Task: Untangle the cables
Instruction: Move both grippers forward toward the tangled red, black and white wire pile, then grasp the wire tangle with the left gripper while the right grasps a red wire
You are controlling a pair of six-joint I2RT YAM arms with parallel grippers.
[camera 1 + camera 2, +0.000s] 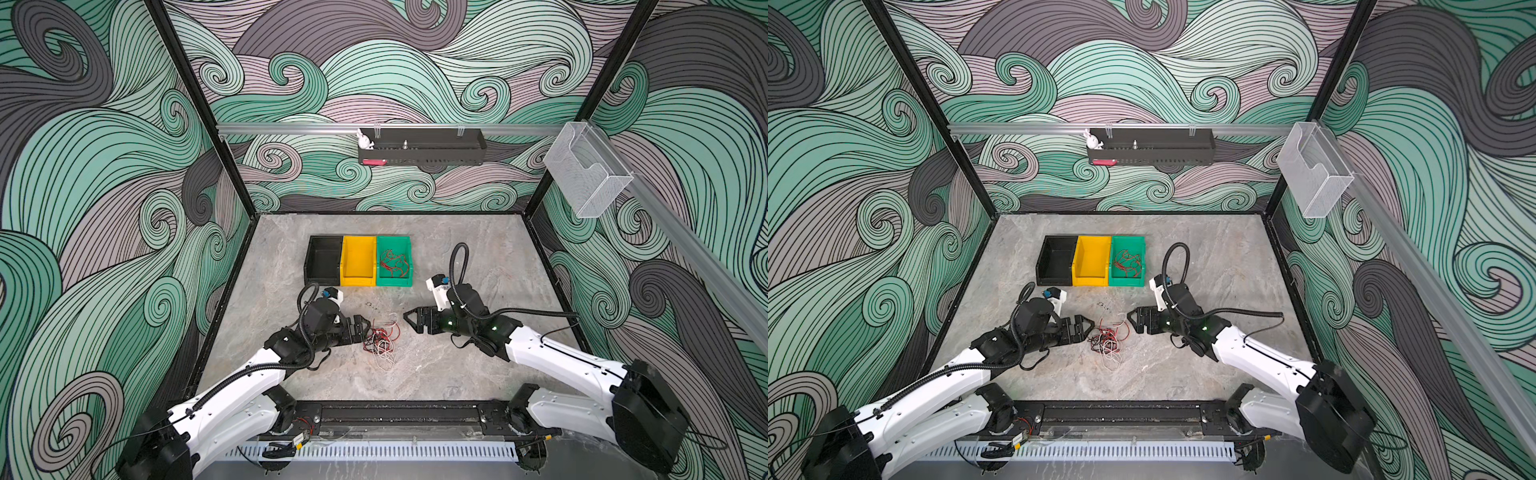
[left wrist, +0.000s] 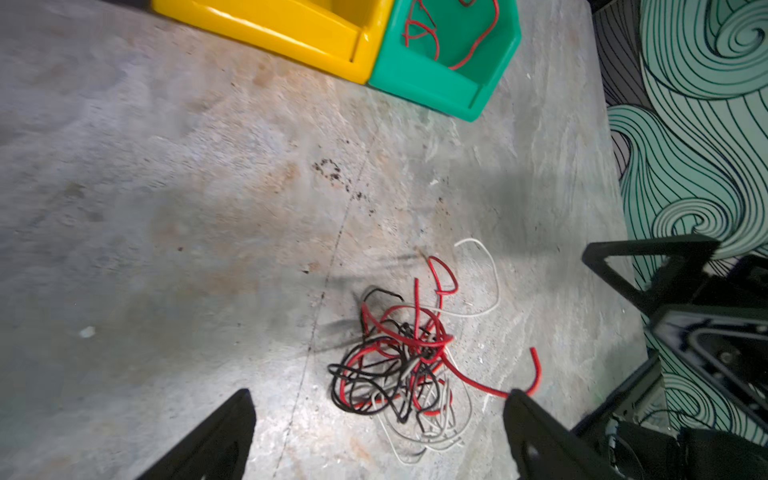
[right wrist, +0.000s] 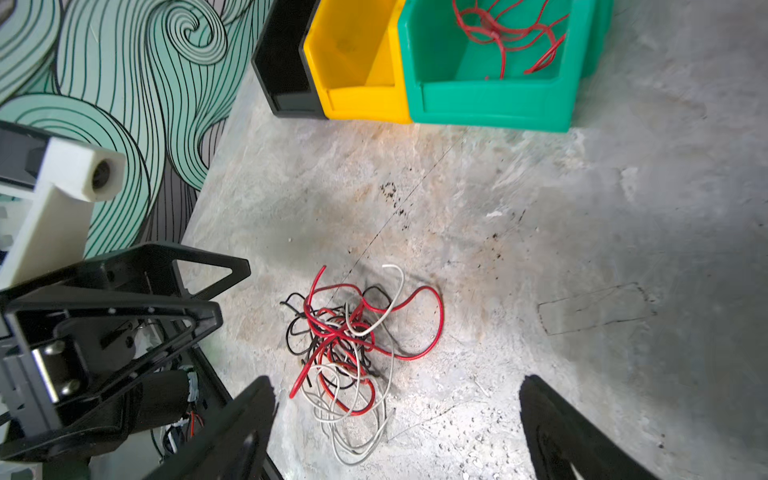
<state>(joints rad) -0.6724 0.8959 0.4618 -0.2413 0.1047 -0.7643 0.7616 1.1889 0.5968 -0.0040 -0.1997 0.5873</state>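
Both top views: the cables (image 1: 380, 341) are one red/black/white knot on the tabletop (image 1: 457, 365), about 6 o'clock from the green bin (image 1: 394, 283) and well apart from it. At the knot's 9 o'clock is the left claw (image 1: 367, 327), tips just beside or touching the outer loops, can't tell which. At its 3 o'clock is the right claw (image 1: 409, 321), near but not touching. Both are spread wide and hold nothing. Loose red strands (image 1: 392, 264) lie in the green bin. The yellow bin (image 1: 358, 282) and black bin (image 1: 324, 279) look empty.

Left wrist: knot (image 2: 399, 357) sits between the spread fingers (image 2: 216, 436), nothing gripped. A red tail (image 2: 539, 372) sticks out clear of the clump.

Right wrist: knot (image 3: 345, 345) lies ahead of the open fingers (image 3: 561, 428), with a white loop (image 3: 353, 453) trailing out loose.

Judgement: mid-task. Some red is sorted out and the claws are lining up for the next pull. That calls for one claw pinning the clump while the other nips a free end. The red tail looks easiest. Draw slowly so the whole knot doesn't drag.
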